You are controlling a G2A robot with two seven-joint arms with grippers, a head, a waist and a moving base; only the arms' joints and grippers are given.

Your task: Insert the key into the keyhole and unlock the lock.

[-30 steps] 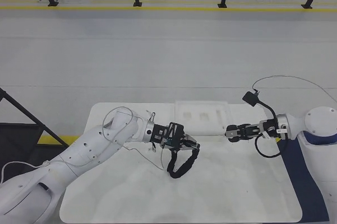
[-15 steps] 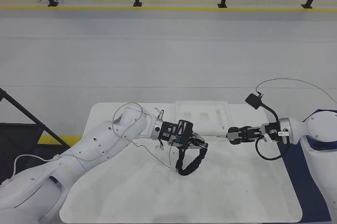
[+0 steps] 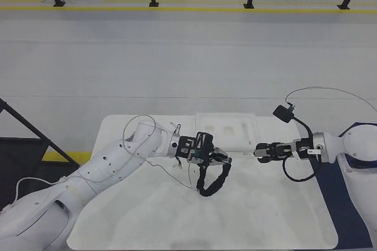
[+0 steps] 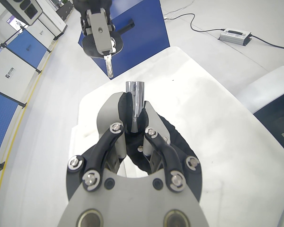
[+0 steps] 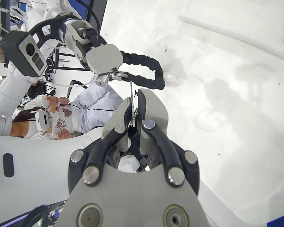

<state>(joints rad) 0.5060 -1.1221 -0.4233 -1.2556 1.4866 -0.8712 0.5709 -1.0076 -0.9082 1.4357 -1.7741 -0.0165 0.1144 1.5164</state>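
My left gripper is shut on the lock, a chrome cylinder with a black cable loop hanging below it over the table. The cylinder's end points toward the right arm. My right gripper is shut on the key, whose blade sticks out toward the lock. In the left wrist view the key tip hangs a short way off the cylinder's end and a little to one side. The right wrist view shows the thin key blade edge-on between the pads, with the lock cylinder and its cable just beyond.
Both grippers hover above the white table. A white foam tray with recesses lies at the table's back edge, just behind them. A blue cabinet stands past the table on the right arm's side, a black frame on the far left.
The left arm carried the lock to the right, toward the key, then eased back slightly. The right gripper and key stayed almost still.
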